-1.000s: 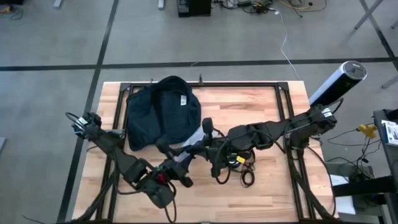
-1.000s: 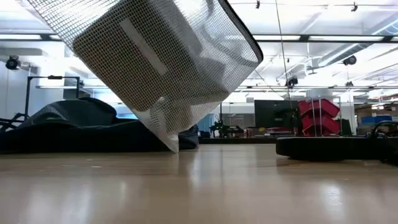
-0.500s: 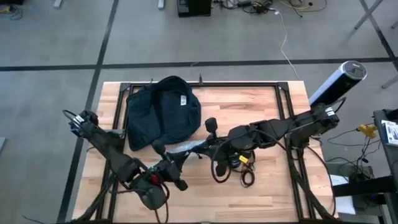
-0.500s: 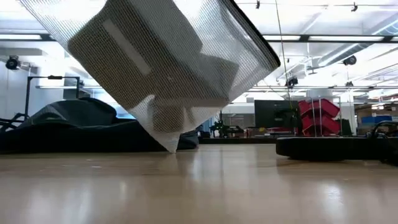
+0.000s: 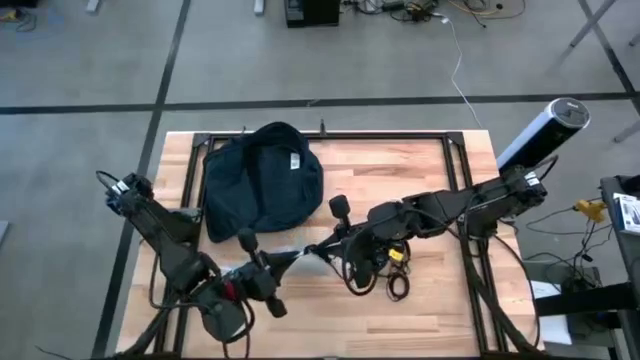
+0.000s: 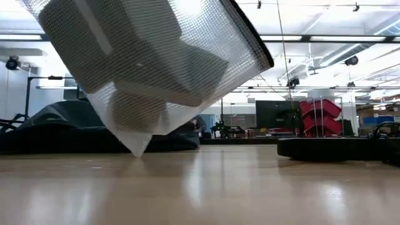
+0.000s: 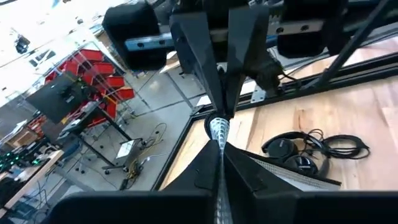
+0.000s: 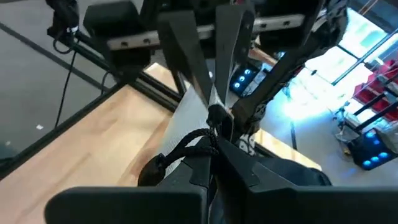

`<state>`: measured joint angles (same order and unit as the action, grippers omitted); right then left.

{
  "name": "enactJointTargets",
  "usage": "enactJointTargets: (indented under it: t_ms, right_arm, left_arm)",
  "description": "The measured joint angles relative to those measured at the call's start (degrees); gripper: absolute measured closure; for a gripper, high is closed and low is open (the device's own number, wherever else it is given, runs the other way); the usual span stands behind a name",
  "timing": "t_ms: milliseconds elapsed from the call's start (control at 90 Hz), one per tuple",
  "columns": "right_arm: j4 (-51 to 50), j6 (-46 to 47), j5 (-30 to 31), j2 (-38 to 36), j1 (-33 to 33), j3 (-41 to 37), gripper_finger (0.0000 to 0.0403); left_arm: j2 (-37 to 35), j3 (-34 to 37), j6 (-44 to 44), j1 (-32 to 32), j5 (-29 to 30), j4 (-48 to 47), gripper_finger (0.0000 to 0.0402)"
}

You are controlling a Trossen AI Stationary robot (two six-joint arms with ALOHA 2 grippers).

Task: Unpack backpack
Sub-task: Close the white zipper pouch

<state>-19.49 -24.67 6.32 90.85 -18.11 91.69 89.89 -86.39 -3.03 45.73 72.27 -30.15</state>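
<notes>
High view: both end effectors, left (image 5: 268, 262) and right (image 5: 322, 247), clamp the mesh pouch (image 5: 296, 259).

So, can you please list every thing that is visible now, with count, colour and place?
backpack: one, dark navy, back left of the table, lying flat.
mesh pouch: one, silvery-grey, held above the table centre between both grippers, one corner low near the wood in the low view.
headphones: one pair, black with cables, on the table right of centre.
table: one, light wood with black frame.
cylinder: one, white with dark top, past the right back corner.
left gripper: jaws shut on the pouch's edge.
right gripper: jaws shut on the opposite edge.
</notes>
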Motion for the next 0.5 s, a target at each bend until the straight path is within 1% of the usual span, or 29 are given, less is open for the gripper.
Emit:
enactJointTargets:
  t_ms: [122, 244, 344, 433, 500]
  right_arm:
    - [0.3, 0.42, -0.76, 0.35, 0.0, -0.17, 0.0403]
    - [3.21, -0.6, -0.88, 0.35, 0.0, -0.07, 0.0403]
    - [5.86, -1.4, -3.26, 0.35, 0.02, 0.8, 0.0403]
    - [8.39, -1.5, -4.94, 0.35, 0.24, 0.86, 0.0403]
    - [9.43, -1.98, -5.12, 0.37, 0.26, 0.86, 0.0403]
  left_arm:
    - [-0.02, 0.0, 0.12, 0.22, -0.13, -0.49, 0.0402]
    - [-0.15, 0.0, 3.04, 0.29, -0.2, -0.55, 0.0402]
    - [-0.15, -0.07, 5.97, 0.29, -1.13, -0.46, 0.04]
    - [-0.15, -0.11, 7.82, 0.11, -1.18, -0.32, 0.0392]
    - [-0.15, -0.11, 8.59, -0.13, -1.16, -0.31, 0.0379]
